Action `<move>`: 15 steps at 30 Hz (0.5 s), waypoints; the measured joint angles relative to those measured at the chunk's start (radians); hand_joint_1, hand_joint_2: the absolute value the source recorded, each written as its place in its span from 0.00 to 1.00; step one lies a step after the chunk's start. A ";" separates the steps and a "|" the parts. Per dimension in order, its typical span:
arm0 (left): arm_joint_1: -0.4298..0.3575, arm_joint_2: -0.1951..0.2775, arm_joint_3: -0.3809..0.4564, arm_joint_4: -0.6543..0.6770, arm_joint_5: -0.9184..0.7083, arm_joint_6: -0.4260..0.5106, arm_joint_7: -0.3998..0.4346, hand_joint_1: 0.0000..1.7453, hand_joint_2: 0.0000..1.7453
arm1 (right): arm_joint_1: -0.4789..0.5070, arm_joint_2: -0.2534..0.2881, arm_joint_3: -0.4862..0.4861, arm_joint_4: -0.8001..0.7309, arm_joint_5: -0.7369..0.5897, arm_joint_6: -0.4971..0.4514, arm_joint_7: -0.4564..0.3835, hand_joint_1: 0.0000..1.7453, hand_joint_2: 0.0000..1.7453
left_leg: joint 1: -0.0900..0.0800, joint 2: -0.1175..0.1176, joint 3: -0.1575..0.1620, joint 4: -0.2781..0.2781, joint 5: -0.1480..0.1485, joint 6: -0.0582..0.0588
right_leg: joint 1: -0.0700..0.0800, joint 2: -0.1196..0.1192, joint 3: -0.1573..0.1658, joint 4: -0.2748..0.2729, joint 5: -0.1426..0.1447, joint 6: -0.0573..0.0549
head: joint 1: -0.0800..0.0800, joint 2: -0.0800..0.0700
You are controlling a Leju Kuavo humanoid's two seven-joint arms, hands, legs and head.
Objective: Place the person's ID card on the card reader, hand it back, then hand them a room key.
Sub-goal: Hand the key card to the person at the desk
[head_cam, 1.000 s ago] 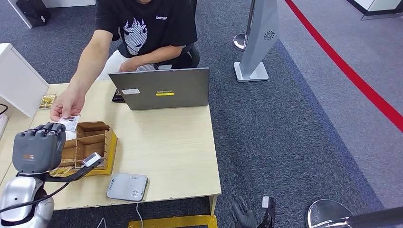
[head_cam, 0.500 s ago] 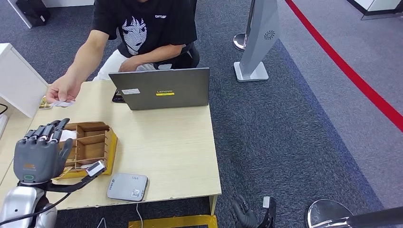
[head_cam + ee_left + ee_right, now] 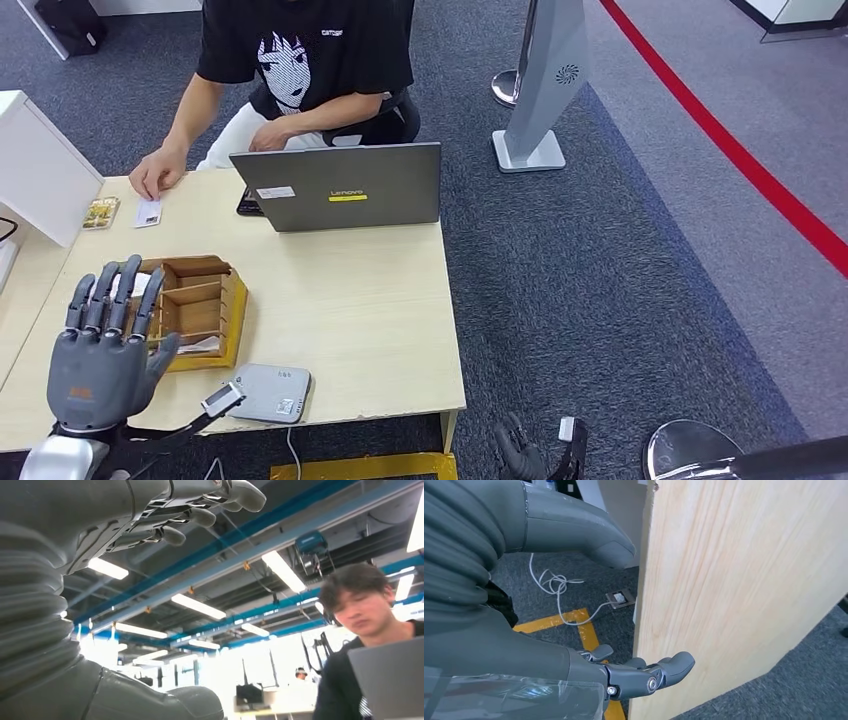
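The wooden card box (image 3: 195,305) on the bench (image 3: 350,300) serves as the landmark: the robot's left hand (image 3: 105,345) is raised just on the near side of it, palm turned away from the head camera, fingers spread wide and holding nothing. The left wrist view agrees, with the fingers (image 3: 200,515) splayed against the ceiling lights. The right hand (image 3: 520,450) hangs low beside the bench, well apart from the box; in the right wrist view its fingers (image 3: 649,672) are loosely extended with nothing in them. Beyond the box, at the far edge of the bench, the person's hand (image 3: 158,180) rests on a small white card (image 3: 148,212), which lies flat just beside a yellowish card (image 3: 101,212); whether the white one is the ID card or the room key cannot be told from its face. The grey card reader (image 3: 268,392) sits on the near side of the box, at the bench's front edge, with nothing on it. Judging by this layout, a card is already with the person and the reader is bare, so the task looks well advanced or finished; if that card is the ID, the room key from the box is still to be handed over
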 joint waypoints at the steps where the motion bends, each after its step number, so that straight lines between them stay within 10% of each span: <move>1: 0.003 0.015 -0.030 -0.003 -0.003 -0.010 0.039 0.00 1.00 | 0.000 0.000 -0.002 0.000 0.000 0.000 0.000 0.00 1.00 | 0.000 0.000 0.000 0.000 0.000 0.000 | 0.000 0.000 0.000 0.000 0.000 0.000 | 0.000 0.000; 15: -0.018 0.148 -0.257 0.015 -0.005 -0.040 0.163 0.00 1.00 | 0.000 -0.005 -0.012 0.000 0.005 0.000 0.001 0.00 1.00 | 0.000 0.000 0.000 0.000 0.000 0.000 | 0.000 0.000 0.000 0.000 0.000 0.000 | 0.000 0.000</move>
